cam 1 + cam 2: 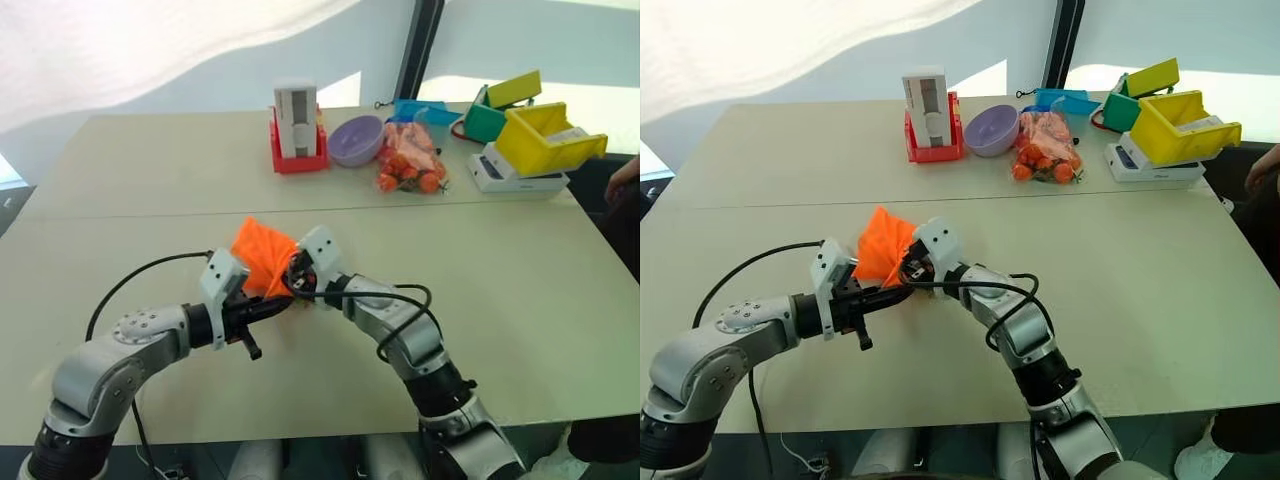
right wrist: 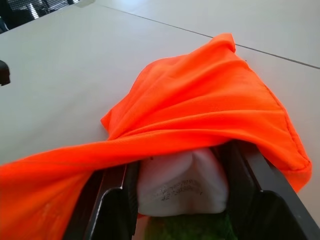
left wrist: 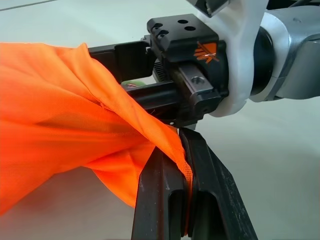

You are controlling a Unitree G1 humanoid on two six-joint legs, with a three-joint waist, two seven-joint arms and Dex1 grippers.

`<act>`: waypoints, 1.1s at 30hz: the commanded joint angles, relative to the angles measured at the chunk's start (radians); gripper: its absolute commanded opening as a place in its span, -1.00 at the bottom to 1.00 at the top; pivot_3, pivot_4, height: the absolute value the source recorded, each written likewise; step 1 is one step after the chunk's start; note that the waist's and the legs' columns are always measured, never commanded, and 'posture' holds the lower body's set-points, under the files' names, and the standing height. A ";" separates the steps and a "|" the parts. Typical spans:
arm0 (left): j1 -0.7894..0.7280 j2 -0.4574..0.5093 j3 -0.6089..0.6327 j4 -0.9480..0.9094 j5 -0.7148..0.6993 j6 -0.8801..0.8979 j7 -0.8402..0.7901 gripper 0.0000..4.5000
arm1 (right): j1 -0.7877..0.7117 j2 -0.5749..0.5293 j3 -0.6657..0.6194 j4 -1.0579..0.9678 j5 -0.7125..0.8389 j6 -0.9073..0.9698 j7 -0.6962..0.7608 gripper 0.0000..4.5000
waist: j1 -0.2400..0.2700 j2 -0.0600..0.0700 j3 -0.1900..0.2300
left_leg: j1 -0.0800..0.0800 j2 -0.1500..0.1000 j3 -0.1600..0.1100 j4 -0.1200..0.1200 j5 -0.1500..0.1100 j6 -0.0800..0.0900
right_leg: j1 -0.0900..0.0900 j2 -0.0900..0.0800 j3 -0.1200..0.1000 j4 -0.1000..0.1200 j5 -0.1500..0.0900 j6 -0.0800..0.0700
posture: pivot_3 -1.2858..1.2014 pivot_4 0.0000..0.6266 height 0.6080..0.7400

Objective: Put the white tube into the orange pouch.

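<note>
My left gripper (image 3: 184, 150) is shut on an edge of the orange pouch (image 1: 262, 255), holding it just above the table near the middle front. From the right, my right gripper (image 2: 180, 170) reaches into the pouch's mouth. It is opening around the white tube (image 2: 181, 186), whose flat white end shows between its fingers (image 2: 112, 205). Orange fabric (image 2: 210, 110) drapes over the tube and both fingertips, hiding the tube's far end. A fuzzy green ball (image 2: 185, 229) lies just below the tube. In the head views the two grippers meet at the pouch (image 1: 880, 248).
Along the table's far edge stand a grey-white box in a red base (image 1: 297, 125), a purple bowl (image 1: 355, 140), a clear bag of orange-red items (image 1: 410, 162), yellow and green bins (image 1: 545, 135) and a white scale (image 1: 515, 178). A person's hand (image 1: 625, 180) shows at the right edge.
</note>
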 commanded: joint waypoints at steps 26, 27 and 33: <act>0.203 0.192 0.182 0.196 0.118 -0.229 -0.197 -1.00 | 0.136 -0.347 -0.090 -0.249 0.104 0.025 0.238 0.99 | 0.002 0.000 0.000 | 0.000 0.001 0.000 0.000 0.000 0.000 | 0.001 -0.001 0.000 0.000 0.000 -0.001 | 0.03 -0.52 1.00; 0.199 0.183 0.168 0.182 0.113 -0.228 -0.198 -1.00 | 0.132 -0.333 -0.085 -0.224 0.095 0.029 0.224 0.99 | 0.002 0.000 0.000 | 0.000 0.001 0.000 0.000 0.000 0.000 | 0.001 -0.001 0.000 0.000 0.000 -0.001 | 0.03 -0.52 1.00; 0.224 0.162 0.162 0.122 0.036 -0.191 -0.240 -0.19 | 0.128 -0.263 -0.099 -0.164 0.113 0.082 0.181 1.00 | 0.000 0.000 0.000 | 0.000 0.001 0.001 0.000 0.000 0.000 | 0.000 -0.003 0.000 0.000 0.000 -0.001 | 0.03 -0.52 1.00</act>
